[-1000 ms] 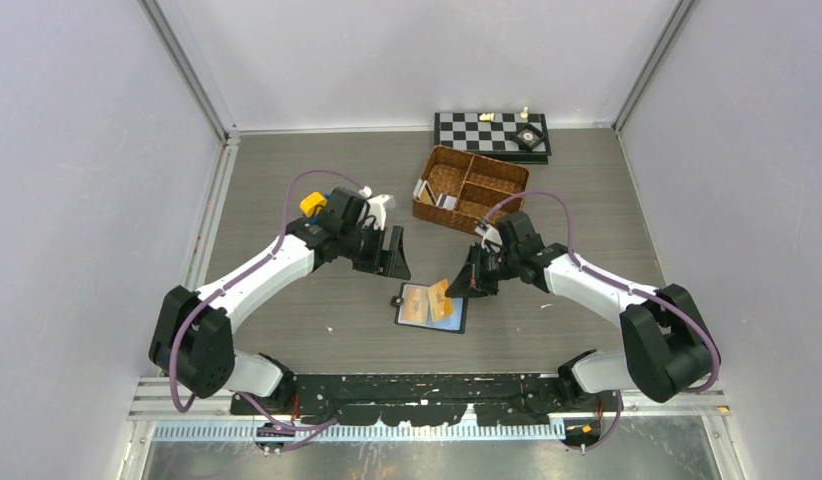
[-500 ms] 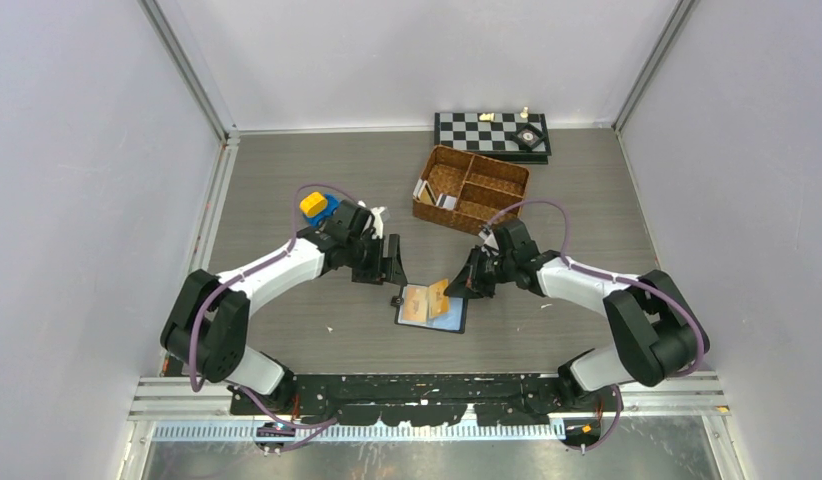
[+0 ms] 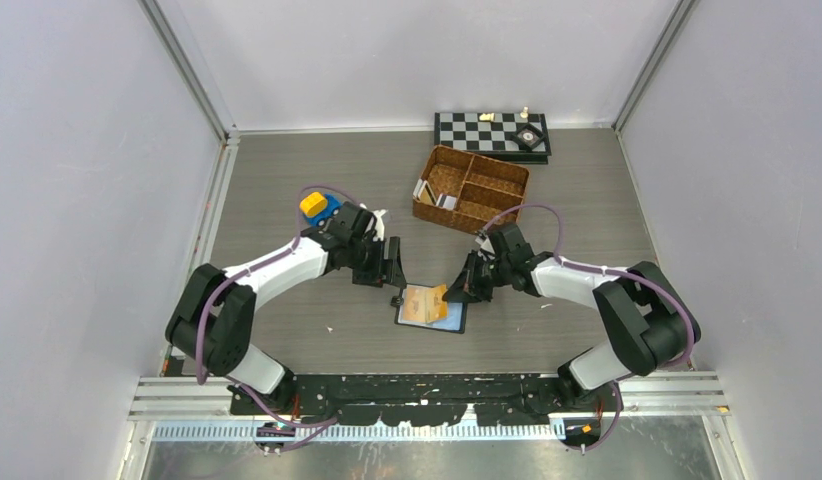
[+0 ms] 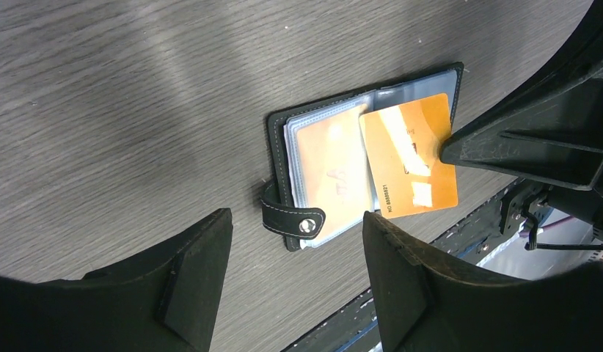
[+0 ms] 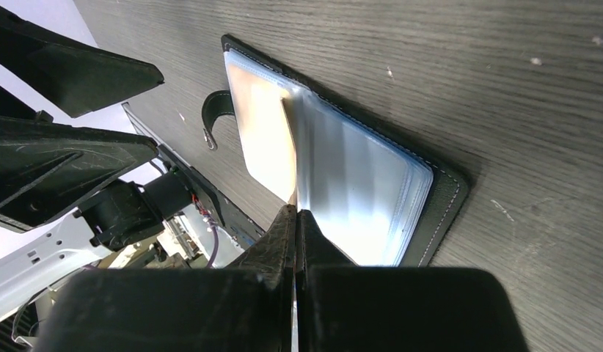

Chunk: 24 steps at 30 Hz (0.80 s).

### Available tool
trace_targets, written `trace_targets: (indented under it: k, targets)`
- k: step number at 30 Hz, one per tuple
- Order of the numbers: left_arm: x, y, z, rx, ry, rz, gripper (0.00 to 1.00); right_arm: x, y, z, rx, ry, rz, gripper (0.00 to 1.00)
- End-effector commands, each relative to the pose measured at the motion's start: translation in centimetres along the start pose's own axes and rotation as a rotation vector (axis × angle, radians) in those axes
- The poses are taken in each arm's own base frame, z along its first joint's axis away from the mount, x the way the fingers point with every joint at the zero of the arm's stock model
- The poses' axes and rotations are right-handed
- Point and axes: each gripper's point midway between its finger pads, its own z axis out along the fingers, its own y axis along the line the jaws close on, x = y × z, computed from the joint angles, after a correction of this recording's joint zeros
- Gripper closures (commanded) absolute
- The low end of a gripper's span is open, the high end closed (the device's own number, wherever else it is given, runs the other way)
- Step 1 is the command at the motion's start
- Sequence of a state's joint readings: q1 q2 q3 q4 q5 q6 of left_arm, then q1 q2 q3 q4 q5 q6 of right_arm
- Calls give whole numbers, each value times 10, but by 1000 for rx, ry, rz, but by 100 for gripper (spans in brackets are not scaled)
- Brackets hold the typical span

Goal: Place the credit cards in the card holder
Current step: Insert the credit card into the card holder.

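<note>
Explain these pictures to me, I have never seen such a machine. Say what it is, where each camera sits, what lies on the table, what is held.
Two robot arms, left and right, are bolted at the table's near edge. One picture looks down from above; the other two come from a camera on each wrist. On the table lie an open black wallet, a wicker basket, a chessboard and a yellow and blue object. The right tool is shut on an orange card, which lies partly over the wallet's clear sleeves. The left tool hangs open over the wallet's strap side, holding nothing.
</note>
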State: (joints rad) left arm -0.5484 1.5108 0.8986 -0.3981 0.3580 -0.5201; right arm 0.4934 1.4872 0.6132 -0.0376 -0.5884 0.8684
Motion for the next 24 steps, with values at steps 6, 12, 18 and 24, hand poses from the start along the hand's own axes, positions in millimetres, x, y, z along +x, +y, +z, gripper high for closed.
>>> trace_targets:
  k: [6, 12, 18, 24]
  targets:
    - [-2, 8, 10, -22, -7, 6, 35, 4, 1, 1, 3, 1, -17, 100]
    - [2, 14, 18, -30, 10, 0, 40, 5, -5, 3, 20, -1, -28, 100]
    - [10, 20, 26, -40, 40, -7, 47, 1, -12, 7, 49, -24, -69, 100]
    - [16, 26, 31, -53, 59, -14, 52, -3, -22, 13, 91, -42, -117, 99]
